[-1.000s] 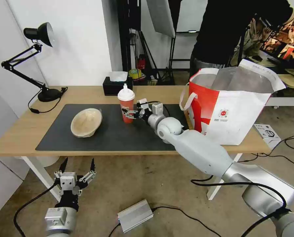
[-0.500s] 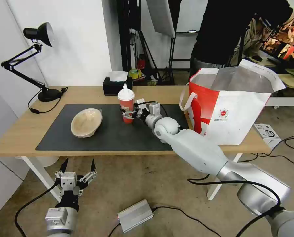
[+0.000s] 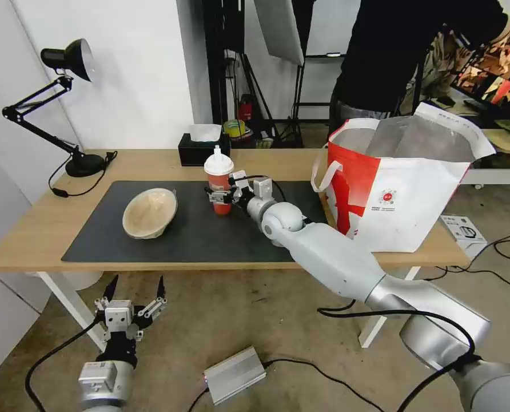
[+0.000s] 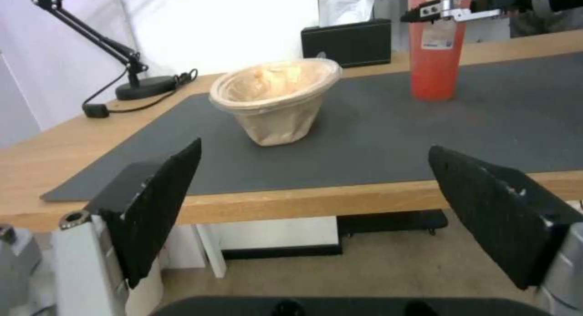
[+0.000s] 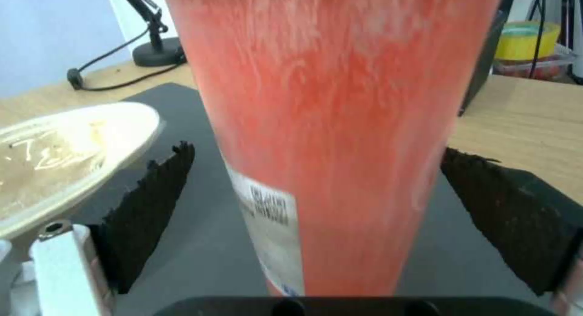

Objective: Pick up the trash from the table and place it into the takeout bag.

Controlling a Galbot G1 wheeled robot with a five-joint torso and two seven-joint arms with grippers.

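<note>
The trash on the table point(image 3: 32, 223) is a red-orange cup point(image 3: 218, 178) with a white domed lid and a beige pulp bowl point(image 3: 150, 213), both on the dark mat point(image 3: 198, 234). My right gripper point(image 3: 219, 195) is open and straddles the cup's lower half. In the right wrist view the cup point(image 5: 340, 124) stands between the pads of that gripper point(image 5: 316, 152), with a gap on each side. The left gripper point(image 3: 136, 280) is held open just in front of the table's front edge, facing the bowl point(image 4: 276, 99). The takeout bag point(image 3: 398, 194) stands open at the table's right end.
A black tissue box point(image 3: 200, 150) sits behind the cup. A black desk lamp point(image 3: 66, 103) stands at the far left with its cord on the table. A person in black point(image 3: 403, 51) stands behind the bag. A grey box point(image 3: 234, 375) and cables lie on the floor.
The right arm has reached farther left, so the gripper's fingers now sit on both sides of the cup. Cup, bowl and left arm have stayed put.
</note>
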